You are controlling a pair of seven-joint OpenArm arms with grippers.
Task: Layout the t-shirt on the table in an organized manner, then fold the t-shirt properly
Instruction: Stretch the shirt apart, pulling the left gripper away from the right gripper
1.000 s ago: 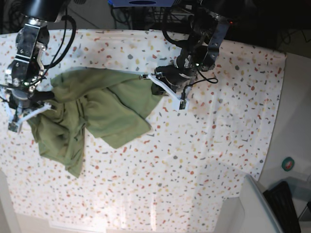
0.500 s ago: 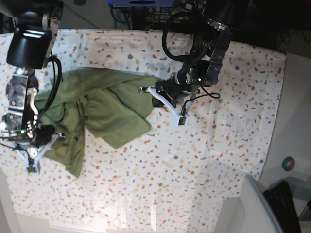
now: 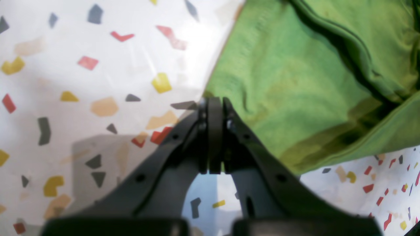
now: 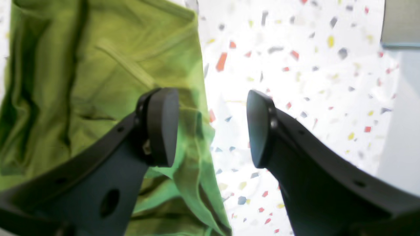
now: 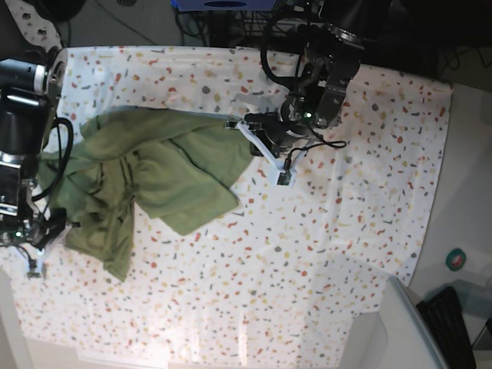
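Between the left gripper's [image 3: 215,108] clenched pads sits the t-shirt's [image 5: 146,173] edge, likely pinned to pull it flat, though cloth inside the pinch isn't clearly visible. Right gripper [image 4: 213,127] hangs released, empty, over the opposite hem. Shirt: olive, bunched, wrinkled, on the table's [image 5: 369,231] far-left half.

bare table [image 5: 323,254] right of crumpled t-shirt [image 5: 154,173], grey bin [image 5: 403,330] at corner
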